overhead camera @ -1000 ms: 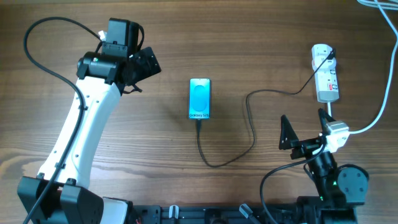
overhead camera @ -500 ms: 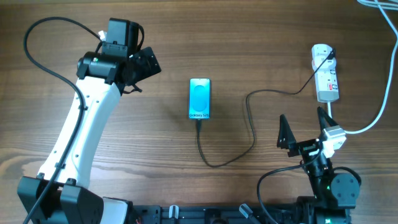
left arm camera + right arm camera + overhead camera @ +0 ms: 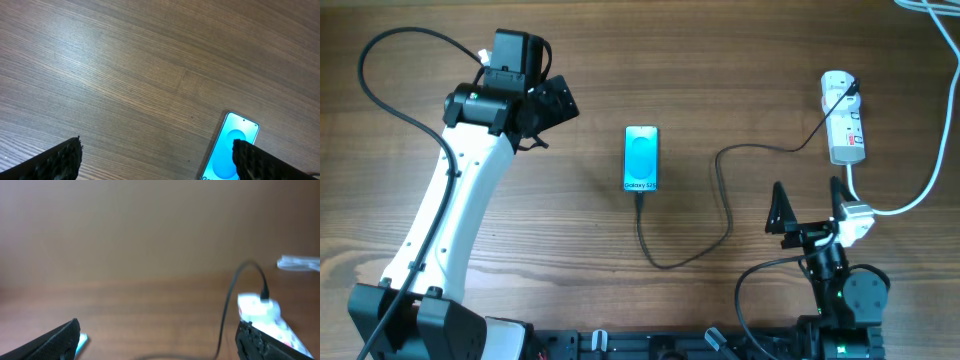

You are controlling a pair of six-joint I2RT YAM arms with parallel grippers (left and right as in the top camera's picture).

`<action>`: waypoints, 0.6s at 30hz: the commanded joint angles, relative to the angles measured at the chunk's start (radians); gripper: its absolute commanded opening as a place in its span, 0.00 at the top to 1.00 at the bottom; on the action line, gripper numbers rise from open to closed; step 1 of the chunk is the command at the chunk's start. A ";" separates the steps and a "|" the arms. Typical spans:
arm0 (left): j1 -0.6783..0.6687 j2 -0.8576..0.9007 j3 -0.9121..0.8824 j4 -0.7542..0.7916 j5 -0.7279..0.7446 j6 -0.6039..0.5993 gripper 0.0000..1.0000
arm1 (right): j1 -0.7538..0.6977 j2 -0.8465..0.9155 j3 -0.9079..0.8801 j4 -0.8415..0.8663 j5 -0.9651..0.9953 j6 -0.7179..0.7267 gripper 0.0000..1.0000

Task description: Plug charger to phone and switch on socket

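Observation:
The phone (image 3: 641,158) lies flat mid-table with its turquoise screen lit; the left wrist view catches it at the lower right (image 3: 231,148). The charger (image 3: 723,196), a thin black cable, runs from the phone's near end in a loop to the socket (image 3: 844,128) at the far right. In the right wrist view the socket (image 3: 261,309) and charger (image 3: 227,305) are blurred. My left gripper (image 3: 556,102) hovers open, left of the phone, nothing between its fingers (image 3: 56,161). My right gripper (image 3: 810,205) stands open, just in front of the socket and empty.
A thick white cord (image 3: 930,170) leaves the socket's near end, passes by the right gripper and curves off the right edge. Another white cord (image 3: 920,8) crosses the far right corner. Both arm bases stand along the near edge.
The right arm has lowered a little, its gripper still open. The left arm, phone, charger and socket have not moved.

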 commanded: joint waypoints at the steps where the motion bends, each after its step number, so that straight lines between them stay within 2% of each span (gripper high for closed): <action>1: -0.001 0.002 0.003 0.001 -0.016 -0.013 0.00 | -0.003 -0.013 -0.003 -0.034 0.020 -0.061 0.00; 8: -0.001 0.002 0.003 0.001 -0.016 -0.013 0.00 | -0.003 -0.013 -0.003 -0.036 0.021 -0.209 0.00; 13: -0.001 0.002 0.003 0.001 -0.016 -0.013 0.00 | -0.003 -0.013 -0.003 -0.039 0.030 -0.206 0.00; 18: -0.001 0.002 0.003 0.001 -0.016 -0.013 0.00 | -0.003 -0.013 -0.002 -0.043 0.062 -0.143 0.00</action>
